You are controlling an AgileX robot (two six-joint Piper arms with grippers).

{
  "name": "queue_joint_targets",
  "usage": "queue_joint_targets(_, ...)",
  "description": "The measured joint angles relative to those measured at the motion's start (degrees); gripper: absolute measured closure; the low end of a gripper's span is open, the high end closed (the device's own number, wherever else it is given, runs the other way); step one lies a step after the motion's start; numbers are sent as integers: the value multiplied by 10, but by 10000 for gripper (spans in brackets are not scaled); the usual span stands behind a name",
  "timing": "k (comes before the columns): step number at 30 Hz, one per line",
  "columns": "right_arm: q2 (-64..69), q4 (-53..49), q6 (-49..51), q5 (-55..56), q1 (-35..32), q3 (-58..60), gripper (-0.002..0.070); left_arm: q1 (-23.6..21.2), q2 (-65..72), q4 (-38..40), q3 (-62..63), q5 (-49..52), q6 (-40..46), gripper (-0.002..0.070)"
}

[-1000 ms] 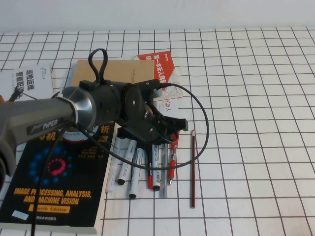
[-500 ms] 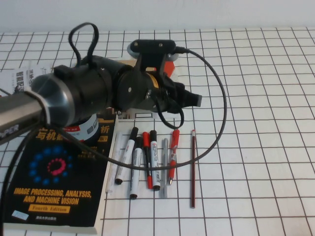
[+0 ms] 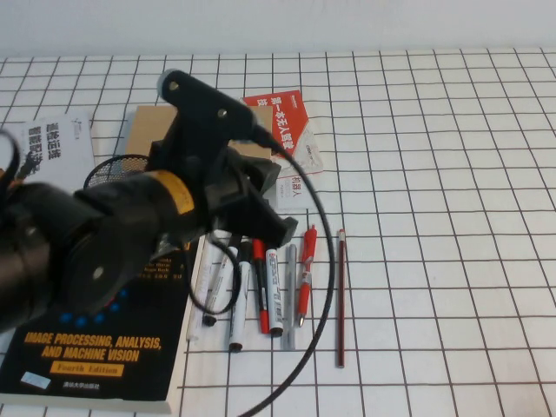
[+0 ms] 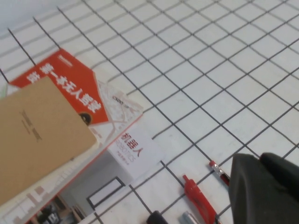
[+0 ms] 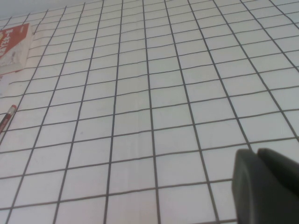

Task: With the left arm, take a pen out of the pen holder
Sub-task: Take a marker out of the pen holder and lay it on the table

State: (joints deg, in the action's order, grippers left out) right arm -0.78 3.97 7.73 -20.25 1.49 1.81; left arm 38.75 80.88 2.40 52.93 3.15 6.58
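The left gripper (image 3: 282, 230) hangs closed and empty just above the upper ends of the pens (image 3: 274, 291). They lie side by side on the table (image 3: 452, 174) just right of the book (image 3: 87, 339), near the mesh holder (image 3: 113, 169), which the arm mostly hides. Laid flat and parallel like this, they look like pens taken out of it, and the pinched jaws suggest nothing is being carried. The right gripper (image 5: 266, 184), fingers together too, sits over the grid well apart, probably parked because this job is the left arm's alone.
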Motion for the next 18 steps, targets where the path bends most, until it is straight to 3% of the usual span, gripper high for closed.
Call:
queue_joint_targets(6, 0, 0, 0, 0, 0, 0, 693, 0, -132, -31, -134, -104, 24, 676)
queue_joint_targets(18, 0, 0, 0, 0, 0, 0, 693, 0, -359, -35, -325, -65, 24, 677)
